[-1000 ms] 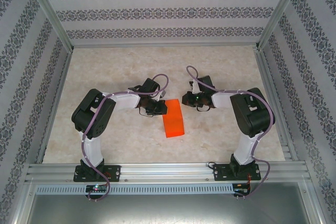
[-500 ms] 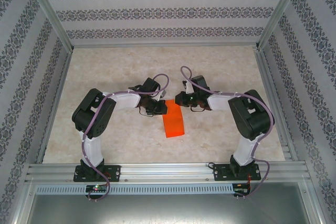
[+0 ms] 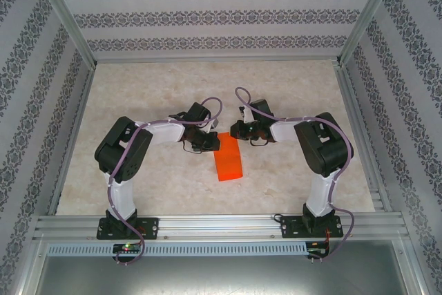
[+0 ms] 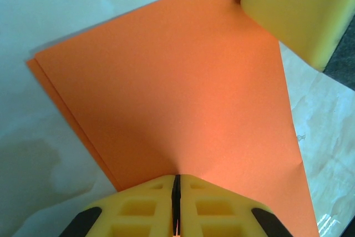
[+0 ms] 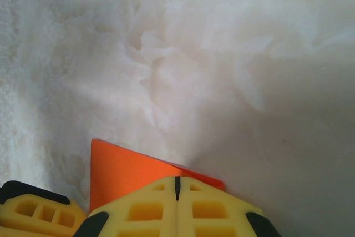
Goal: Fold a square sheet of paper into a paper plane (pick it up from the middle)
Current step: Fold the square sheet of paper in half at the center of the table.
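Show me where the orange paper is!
In the top view, the orange paper lies mid-table, its far end between the left hand and the right hand.

From above, the left end effector [image 3: 205, 142] and right end effector [image 3: 239, 130] cover the paper's [image 3: 228, 162] far edge. In the right wrist view, yellow fingers [image 5: 222, 215] hide most of it.

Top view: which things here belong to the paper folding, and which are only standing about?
Belong to the job: folded orange paper; left gripper; right gripper.
Only surroundings: marbled table; patterned walls; metal frame.
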Robot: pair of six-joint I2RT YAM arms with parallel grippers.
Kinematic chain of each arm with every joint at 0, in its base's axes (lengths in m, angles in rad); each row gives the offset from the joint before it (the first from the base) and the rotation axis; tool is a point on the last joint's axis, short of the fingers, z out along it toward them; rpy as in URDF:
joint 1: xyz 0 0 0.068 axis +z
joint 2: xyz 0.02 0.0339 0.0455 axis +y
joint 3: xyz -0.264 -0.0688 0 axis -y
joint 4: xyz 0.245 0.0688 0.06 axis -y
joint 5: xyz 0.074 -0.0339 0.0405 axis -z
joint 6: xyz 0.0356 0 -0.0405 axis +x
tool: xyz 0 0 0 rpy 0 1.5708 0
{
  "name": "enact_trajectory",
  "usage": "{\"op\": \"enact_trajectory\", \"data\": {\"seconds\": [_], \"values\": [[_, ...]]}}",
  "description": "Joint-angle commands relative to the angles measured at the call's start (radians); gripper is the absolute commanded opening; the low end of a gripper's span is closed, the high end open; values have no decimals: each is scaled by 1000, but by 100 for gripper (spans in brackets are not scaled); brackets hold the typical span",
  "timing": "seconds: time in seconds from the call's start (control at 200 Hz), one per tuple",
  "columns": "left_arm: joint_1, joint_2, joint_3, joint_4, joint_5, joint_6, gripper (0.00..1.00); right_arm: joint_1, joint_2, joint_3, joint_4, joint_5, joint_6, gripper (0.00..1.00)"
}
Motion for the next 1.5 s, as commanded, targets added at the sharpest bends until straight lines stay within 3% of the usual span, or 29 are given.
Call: {"op": "enact_trajectory", "data": {"seconds": [0.0, 0.225, 0.55, 0.914, 1.154, 1.494], "values": [[-9, 65, -61, -155, -127, 32, 12, -64, 30, -14, -29, 132, -51, 3], [-9, 61, -62, -160, -125, 34, 13, -82, -25, -35, 3, 74, -26, 4], [-8, 73, -50, -165, -121, 38, 12, -6, -135, -153, 60, -62, 79, 5], [-7, 84, -22, -193, -124, 49, 12, 17, -106, -184, 51, -100, 62, 4], [-6, 86, -12, -216, -129, 60, 12, 14, -198, -195, -77, -28, -7, 4], [-5, 94, 10, -240, -131, 70, 12, 54, -156, -174, 21, -149, 81, 4]]}}
